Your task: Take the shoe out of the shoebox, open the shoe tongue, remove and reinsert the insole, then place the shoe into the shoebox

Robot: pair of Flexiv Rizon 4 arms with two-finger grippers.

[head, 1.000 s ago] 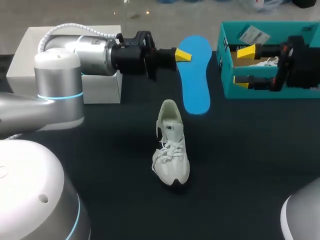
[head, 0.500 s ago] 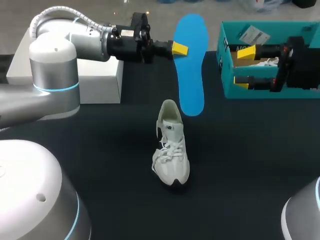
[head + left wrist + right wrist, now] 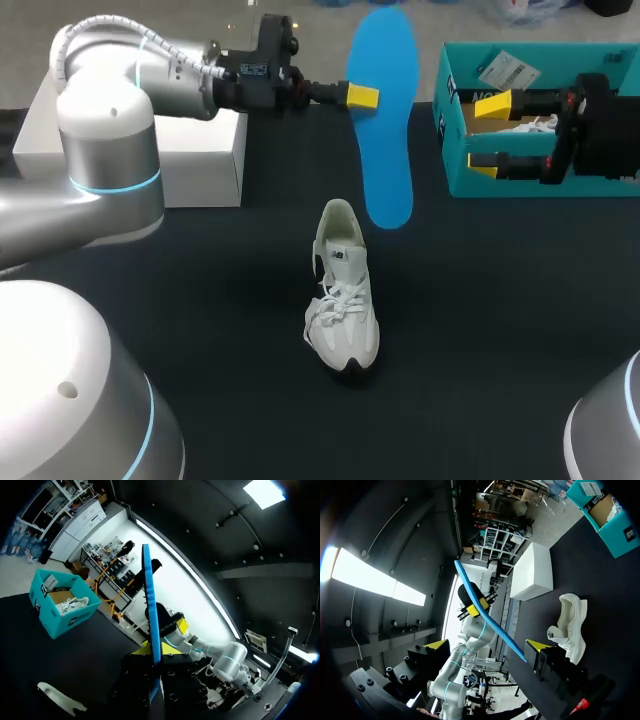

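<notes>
Jaws of the left gripper pinch the thin, smooth blue insole at 12 o'clock from the white laced shoe. The right gripper gapes empty at the teal shoebox, at 2 o'clock.

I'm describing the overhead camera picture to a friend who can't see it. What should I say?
The left gripper holds a blue insole pinched by its edge, lifted above a black table. Near it a white shoe stands on the table, toe toward the camera. At the right, the right gripper hangs open at a teal shoebox.
</notes>
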